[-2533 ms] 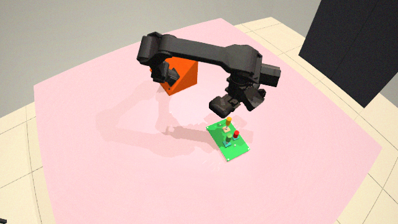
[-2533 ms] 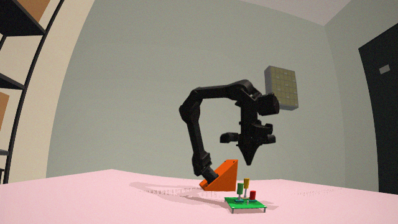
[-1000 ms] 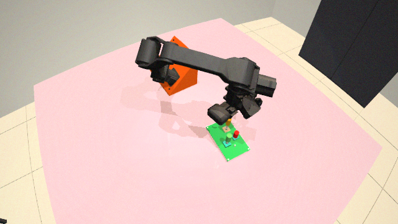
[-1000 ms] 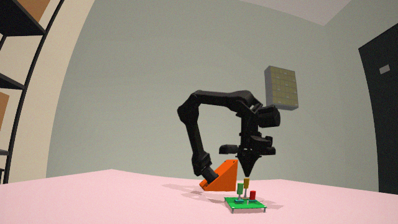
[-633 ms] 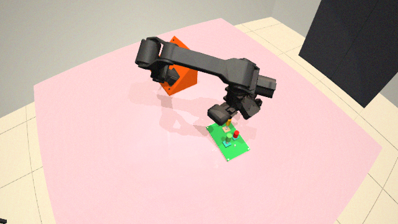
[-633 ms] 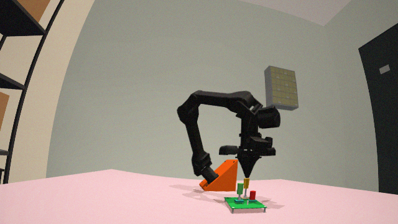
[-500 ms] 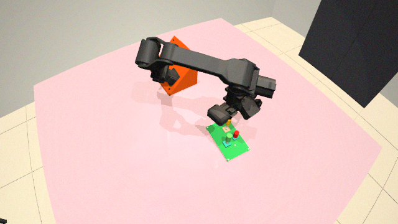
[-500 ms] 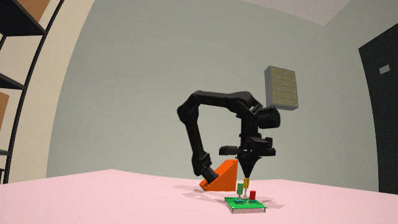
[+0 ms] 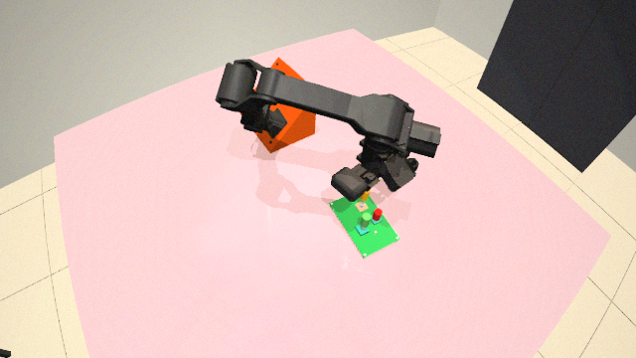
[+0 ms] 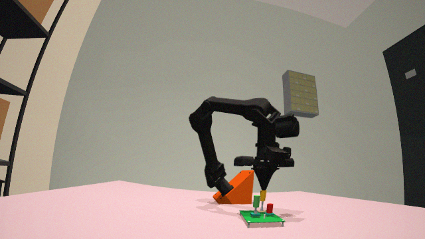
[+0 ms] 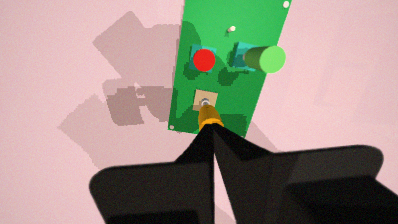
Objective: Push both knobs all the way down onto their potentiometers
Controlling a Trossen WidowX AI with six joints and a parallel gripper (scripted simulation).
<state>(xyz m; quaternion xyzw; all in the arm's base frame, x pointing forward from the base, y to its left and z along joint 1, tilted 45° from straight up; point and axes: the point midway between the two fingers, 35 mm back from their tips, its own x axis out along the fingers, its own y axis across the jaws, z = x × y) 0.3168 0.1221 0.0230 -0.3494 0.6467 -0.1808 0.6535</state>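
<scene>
The green circuit board (image 9: 380, 244) (image 10: 265, 219) (image 11: 210, 20) stands on short legs. A yellow-orange knob (image 9: 365, 196) (image 10: 263, 196) (image 11: 210, 116) sits high on its shaft, well above its tan potentiometer (image 9: 361, 206) (image 11: 201, 95). A green knob (image 9: 366, 219) (image 10: 256, 201) (image 11: 272, 59) also sits high, with shaft showing below it. A red knob (image 9: 378, 214) (image 10: 269, 208) (image 11: 204, 60) sits low against its teal potentiometer. My gripper (image 10: 264, 190) (image 11: 211, 129) is shut and empty, its tips at the top of the yellow-orange knob. Its tips are hidden in the top view.
A small white post (image 9: 376, 232) (image 11: 231, 29) stands on the board near the red and green knobs. The orange arm base (image 9: 300, 126) (image 10: 244, 190) stands on the pink table (image 9: 199, 259) (image 10: 116, 212) behind the board.
</scene>
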